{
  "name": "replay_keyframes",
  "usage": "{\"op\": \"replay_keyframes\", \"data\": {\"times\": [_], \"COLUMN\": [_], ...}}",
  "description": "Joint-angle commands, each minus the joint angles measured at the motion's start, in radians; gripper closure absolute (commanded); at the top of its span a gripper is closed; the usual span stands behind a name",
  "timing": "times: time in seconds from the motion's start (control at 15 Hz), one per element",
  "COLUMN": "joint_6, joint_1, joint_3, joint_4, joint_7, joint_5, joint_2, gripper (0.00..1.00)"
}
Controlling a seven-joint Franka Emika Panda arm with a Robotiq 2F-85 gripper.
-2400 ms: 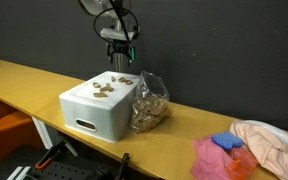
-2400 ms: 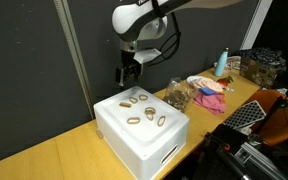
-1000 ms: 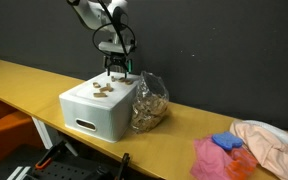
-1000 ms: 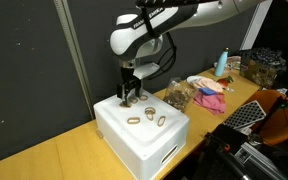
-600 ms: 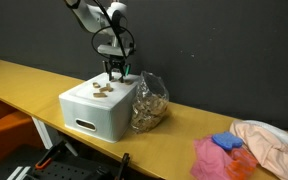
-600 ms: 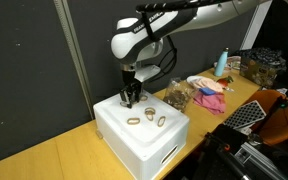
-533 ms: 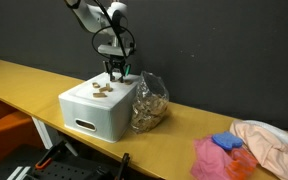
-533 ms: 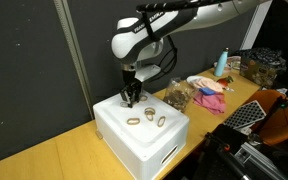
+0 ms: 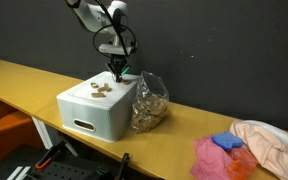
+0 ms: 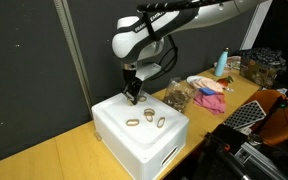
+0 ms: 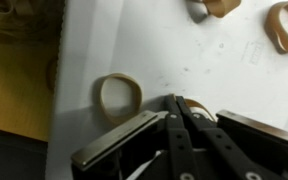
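Tan rubber band (image 11: 117, 97) lies flat as an open loop on top of a white box (image 11: 154, 50), near the lid's edge and just to one side of the gripper (image 11: 177, 100). In the wrist view the loop sits apart from the fingertips, a narrow strip of bare lid between them. The gripper's two dark fingers are pressed together with no gap, tips down at the lid. A small tan sliver shows right beside the closed tips, and it cannot be told whether that is pinched or only lying there.

More bands (image 11: 284, 25) of the same colour lie scattered farther along the lid, well clear of the fingers; in an exterior view three of them (image 10: 149, 115) rest in a loose row in front of the gripper (image 10: 133, 99).

The box (image 9: 89, 110) is matte white with rounded corners and a recessed handle slot in its side, and it stands on a long yellow table (image 9: 24, 75). Touching the box's side is a crumpled clear plastic bag (image 9: 150, 103) filled with brownish pieces, close under the arm's path. Farther down the table are a pink cloth (image 9: 216, 160), a blue item (image 9: 227, 143) and a pale cream cloth (image 9: 269, 140). The bands look thin, smooth and limp, each a rounded oval.
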Motion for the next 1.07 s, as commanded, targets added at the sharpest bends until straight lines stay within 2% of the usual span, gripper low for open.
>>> {"op": "replay_keyframes", "data": {"times": [0.0, 0.73, 1.0], "joint_6": [0.011, 0.011, 0.006], "joint_1": [0.006, 0.005, 0.024], "joint_3": [-0.001, -0.026, -0.026], "joint_4": [-0.035, -0.126, -0.236], "joint_7": [0.016, 0.043, 0.09], "joint_5": [-0.03, -0.076, -0.095], "joint_2": [-0.033, -0.137, -0.234], "gripper": [0.99, 0.99, 0.99]}}
